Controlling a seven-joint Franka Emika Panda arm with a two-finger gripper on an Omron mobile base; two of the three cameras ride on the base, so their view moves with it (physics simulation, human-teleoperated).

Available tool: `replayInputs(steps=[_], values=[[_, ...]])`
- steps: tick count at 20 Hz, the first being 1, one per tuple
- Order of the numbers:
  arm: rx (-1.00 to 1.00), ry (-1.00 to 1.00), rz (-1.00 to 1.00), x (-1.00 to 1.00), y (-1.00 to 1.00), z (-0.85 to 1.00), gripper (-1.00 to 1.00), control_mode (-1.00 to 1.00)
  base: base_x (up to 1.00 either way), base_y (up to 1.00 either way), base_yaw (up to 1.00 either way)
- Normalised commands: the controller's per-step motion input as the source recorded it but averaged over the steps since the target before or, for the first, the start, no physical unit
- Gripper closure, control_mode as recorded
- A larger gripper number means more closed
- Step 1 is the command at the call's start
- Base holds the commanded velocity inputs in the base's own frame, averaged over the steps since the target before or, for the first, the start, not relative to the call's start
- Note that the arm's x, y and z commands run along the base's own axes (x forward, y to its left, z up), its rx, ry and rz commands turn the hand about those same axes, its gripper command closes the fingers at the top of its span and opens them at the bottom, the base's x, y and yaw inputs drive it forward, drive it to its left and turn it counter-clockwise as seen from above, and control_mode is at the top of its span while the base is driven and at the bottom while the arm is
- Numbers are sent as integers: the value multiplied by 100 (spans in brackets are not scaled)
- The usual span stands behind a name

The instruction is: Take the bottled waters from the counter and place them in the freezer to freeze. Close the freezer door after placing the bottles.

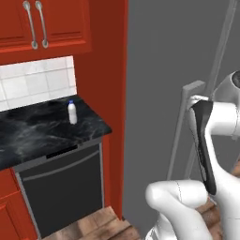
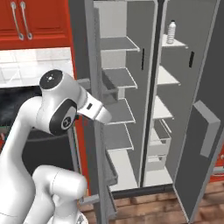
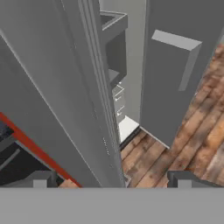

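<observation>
Surface [image 1: 33, 129]: black marble-look w/ faint white veins, polished, slight gloss. Bottle [image 1: 72, 112] on it seen as pale plastic w/ blue cap; second bottle [image 2: 171, 32] on a top shelf, clear ribbed plastic. Freezer door [image 1: 154, 108]: flat grey, matt, smooth; bar handle [image 1: 185, 122] same grey. Shelves [image 2: 118, 43] flat white, smooth. Cabinet fronts [image 1: 47, 23] red, satin, w/ metal-look handles. Floor [image 3: 192, 131]: brown wood planks. Backsplash [image 1: 35, 84]: white tile.

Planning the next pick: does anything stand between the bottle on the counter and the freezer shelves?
Yes. The open grey freezer door stands edge-on between the small white blue-capped bottle on the black marble counter and the white shelves.
</observation>
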Motion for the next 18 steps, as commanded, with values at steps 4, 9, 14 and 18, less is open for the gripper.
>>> replayInputs(steps=[4, 9, 14, 18], values=[[0, 0, 0, 0, 0, 0, -100, 100, 5, 100, 1], [0, 0, 0, 0, 0, 0, -100, 100, 52, 100, 0], [0, 0, 0, 0, 0, 0, -100, 100, 63, 100, 0], [0, 0, 0, 0, 0, 0, -100, 100, 24, 83, 0]])
